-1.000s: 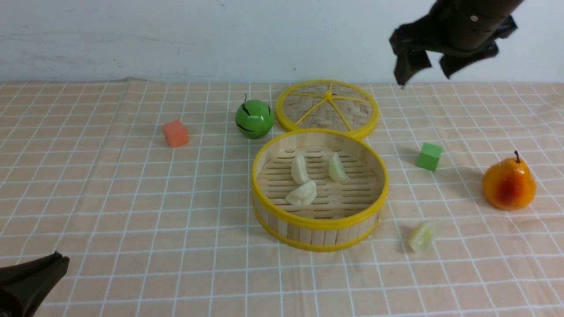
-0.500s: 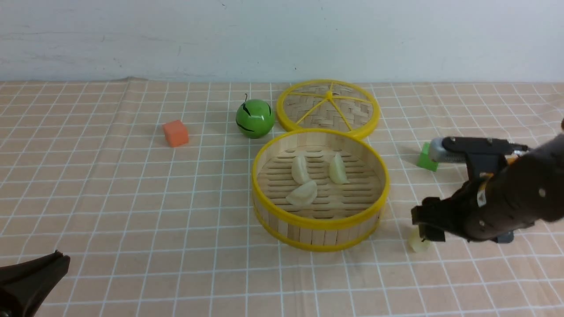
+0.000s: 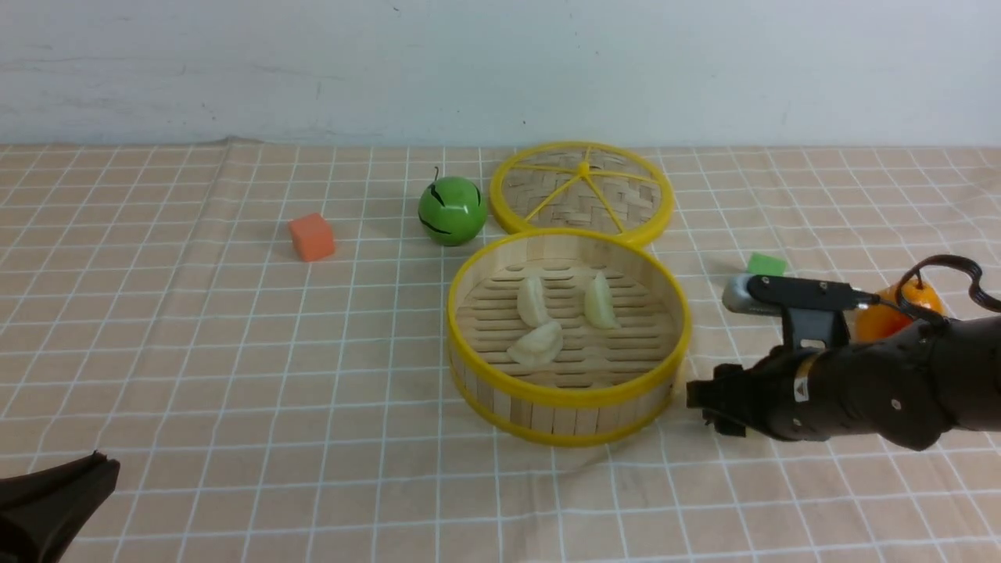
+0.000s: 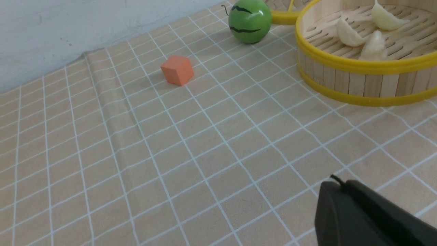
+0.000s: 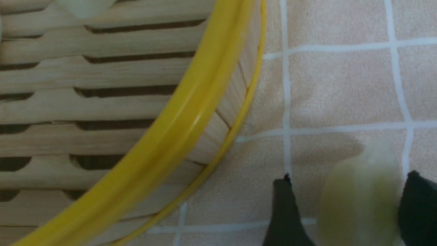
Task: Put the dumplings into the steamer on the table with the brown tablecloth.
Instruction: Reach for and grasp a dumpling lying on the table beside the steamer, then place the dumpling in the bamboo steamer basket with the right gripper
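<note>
Tablecloth (image 3: 235, 352) bears one steamer (image 3: 568, 395) holding three dumplings (image 3: 536, 344); right gripper (image 3: 708, 408), parted, straddles a fourth dumpling (image 5: 362, 194); left gripper (image 3: 94, 473) closed.

Right arm is reaching low, right gripper (image 3: 706, 407) hovering with jaws parted; left gripper (image 3: 103, 464) is sitting closed.

Fourth dumpling (image 5: 358, 194) showing blurred between right pincer (image 5: 350, 176) fingers, running off frame edge, grip unclear; arm (image 3: 876, 391) hiding it in front view, also covering most of pear (image 3: 884, 317).
</note>
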You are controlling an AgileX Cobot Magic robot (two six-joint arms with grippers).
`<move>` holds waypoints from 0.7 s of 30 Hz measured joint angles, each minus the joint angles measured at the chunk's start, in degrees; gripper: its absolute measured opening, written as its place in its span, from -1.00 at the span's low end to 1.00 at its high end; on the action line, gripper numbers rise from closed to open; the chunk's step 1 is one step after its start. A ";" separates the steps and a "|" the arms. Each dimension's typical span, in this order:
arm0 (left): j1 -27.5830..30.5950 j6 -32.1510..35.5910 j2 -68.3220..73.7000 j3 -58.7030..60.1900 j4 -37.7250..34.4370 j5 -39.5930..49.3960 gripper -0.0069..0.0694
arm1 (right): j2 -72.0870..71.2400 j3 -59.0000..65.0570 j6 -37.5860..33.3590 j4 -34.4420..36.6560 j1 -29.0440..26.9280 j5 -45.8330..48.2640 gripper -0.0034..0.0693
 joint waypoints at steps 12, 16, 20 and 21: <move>0.00 -0.04 0.00 0.00 -0.13 -0.47 -0.85 | -12.56 0.92 0.05 -4.51 0.03 9.24 -0.22; 0.00 -0.04 0.00 0.00 -0.13 -0.73 -0.85 | -17.67 0.92 0.27 -3.79 0.34 4.25 -0.22; 0.00 -0.04 0.00 0.00 -0.13 -1.42 -0.84 | -18.28 0.92 0.27 -3.91 3.61 -10.07 -0.22; 0.00 -0.04 0.00 0.00 -0.13 -1.42 -0.83 | -17.62 0.92 0.27 -4.21 4.40 -13.07 -0.22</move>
